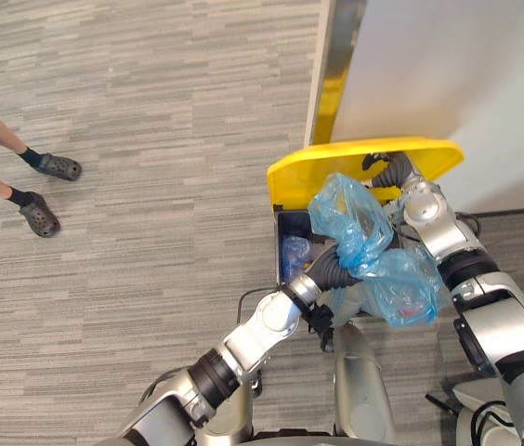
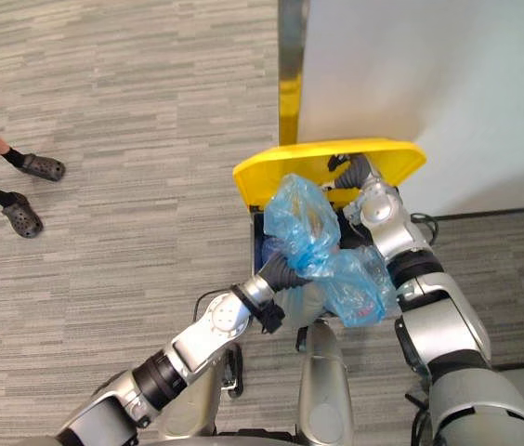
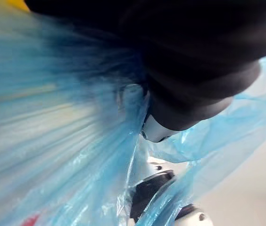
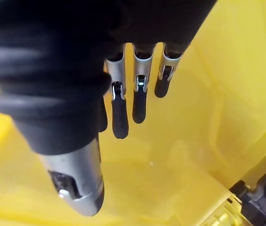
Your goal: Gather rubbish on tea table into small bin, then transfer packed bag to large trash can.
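The large trash can (image 1: 283, 226) stands on the grey carpet (image 1: 150, 111), against the foot of a white wall panel (image 1: 429, 65). Its yellow lid (image 1: 336, 158) is raised at the far edge of the can. The right hand (image 1: 390, 171) is under the lid. In the right wrist view its fingers (image 4: 139, 101) are straight and slightly spread, tips against the lid's inner face (image 4: 194, 141), holding nothing. The blue plastic bag (image 1: 355, 218) is in the air above the can's opening. Its upper lobe lies over the far part of the opening, just below the lid. Its lower lobe (image 1: 401, 283) hangs outside the front edge, beside the right forearm. A reddish item shows through the film of the lower lobe. The left hand (image 1: 332, 269) meets the bag where the two lobes bunch together. Its dark cover is visible, and its fingers, mostly behind bag film, are closed. The left wrist view shows blue film (image 3: 76, 141) pressed close around that hand. A person's legs and dark shoes (image 1: 58, 168) stand on the carpet, well apart from the can.
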Robot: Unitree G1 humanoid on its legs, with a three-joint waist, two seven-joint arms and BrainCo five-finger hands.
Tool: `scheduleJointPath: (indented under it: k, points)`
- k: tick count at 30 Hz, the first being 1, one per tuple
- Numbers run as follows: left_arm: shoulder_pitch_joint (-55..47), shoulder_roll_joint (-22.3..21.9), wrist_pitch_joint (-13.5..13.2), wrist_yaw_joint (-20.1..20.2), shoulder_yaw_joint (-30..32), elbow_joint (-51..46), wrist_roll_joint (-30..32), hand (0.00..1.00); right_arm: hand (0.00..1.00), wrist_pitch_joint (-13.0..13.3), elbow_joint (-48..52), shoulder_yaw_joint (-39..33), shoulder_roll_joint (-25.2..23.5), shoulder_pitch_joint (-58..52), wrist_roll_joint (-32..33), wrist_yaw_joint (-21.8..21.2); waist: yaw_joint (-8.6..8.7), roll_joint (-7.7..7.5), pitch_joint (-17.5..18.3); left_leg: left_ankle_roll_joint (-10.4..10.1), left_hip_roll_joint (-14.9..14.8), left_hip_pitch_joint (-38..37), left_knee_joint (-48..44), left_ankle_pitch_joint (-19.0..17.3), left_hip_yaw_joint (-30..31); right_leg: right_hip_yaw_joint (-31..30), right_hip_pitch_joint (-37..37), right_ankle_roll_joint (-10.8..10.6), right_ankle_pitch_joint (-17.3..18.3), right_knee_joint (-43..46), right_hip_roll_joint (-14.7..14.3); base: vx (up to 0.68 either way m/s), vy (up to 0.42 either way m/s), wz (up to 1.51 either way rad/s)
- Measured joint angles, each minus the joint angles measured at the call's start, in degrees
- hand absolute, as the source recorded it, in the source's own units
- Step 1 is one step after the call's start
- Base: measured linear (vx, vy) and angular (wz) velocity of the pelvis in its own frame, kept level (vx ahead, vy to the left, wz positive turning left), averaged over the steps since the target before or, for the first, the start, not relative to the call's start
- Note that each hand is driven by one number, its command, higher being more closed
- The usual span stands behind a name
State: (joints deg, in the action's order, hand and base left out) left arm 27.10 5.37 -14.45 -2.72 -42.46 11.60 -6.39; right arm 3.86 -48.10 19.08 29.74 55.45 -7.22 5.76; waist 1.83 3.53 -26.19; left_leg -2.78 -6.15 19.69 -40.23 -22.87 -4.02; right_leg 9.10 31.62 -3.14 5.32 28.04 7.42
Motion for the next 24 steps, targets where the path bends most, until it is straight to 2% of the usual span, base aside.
scheduleJointPath:
  k: [7, 11, 17, 19, 22, 24]
  points:
    - [6.9, -1.2, 0.9, -2.3, 0.3, 7.7, 2.6, 1.00, 0.00, 0.1, 3.9, -0.4, 0.2, 1.7, 0.0, 0.3, 0.32, -0.06, -0.8, 0.0, -1.3, 4.7, -2.2, -0.4, -0.7, -0.6, 4.2, 0.3, -1.2, 0.0, -0.8, -0.05, -0.034, -0.09]
    - [12.6, -3.8, 1.9, -3.8, 0.6, 12.6, 3.8, 1.00, 0.00, 0.3, 9.2, -0.7, -0.1, 1.6, 0.1, 0.4, 0.20, -0.13, -1.3, -0.5, -2.9, 8.9, -5.0, -1.2, -1.1, -0.8, 8.3, 0.0, -1.7, 1.0, -2.0, -0.03, -0.037, -0.14]
    - [17.7, -5.5, 2.7, -5.1, 4.1, 16.6, 5.0, 1.00, 0.00, 0.5, 17.3, -0.6, -0.3, 1.4, 1.1, 0.7, 0.35, -0.22, -1.4, -0.8, -4.0, 12.9, -8.5, -2.7, -1.1, -0.9, 12.6, 0.2, -1.1, 4.4, -2.4, -0.01, -0.024, -0.07]
    - [19.5, -5.9, 2.9, -5.2, 7.2, 19.3, 5.6, 1.00, 0.00, 1.1, 20.5, -0.2, -1.0, 1.2, 1.2, 1.0, 0.35, -0.34, -1.5, -1.1, -5.1, 15.4, -10.3, -3.2, -1.3, -0.8, 14.7, 0.0, -0.9, 5.3, -3.0, -0.03, -0.038, -0.10]
    - [21.2, -5.7, 3.3, -6.0, 10.7, 23.4, 7.4, 1.00, 0.00, 2.2, 23.8, 0.7, -2.3, 1.2, 1.8, 1.6, 0.34, -1.38, -2.1, -1.3, -6.2, 17.4, -12.1, -3.8, -1.3, -0.7, 16.7, 0.0, -0.8, 6.3, -3.7, -0.02, -0.034, -0.10]
    - [22.0, -5.7, 4.0, -6.1, 12.2, 25.2, 8.1, 1.00, 0.00, 2.5, 25.5, 2.0, -2.5, 1.2, 2.2, 1.7, 0.31, -1.50, -2.2, -1.3, -7.1, 18.6, -12.7, -3.8, -1.7, -0.6, 17.7, 0.2, -0.9, 6.4, -4.0, -0.03, -0.046, -0.05]
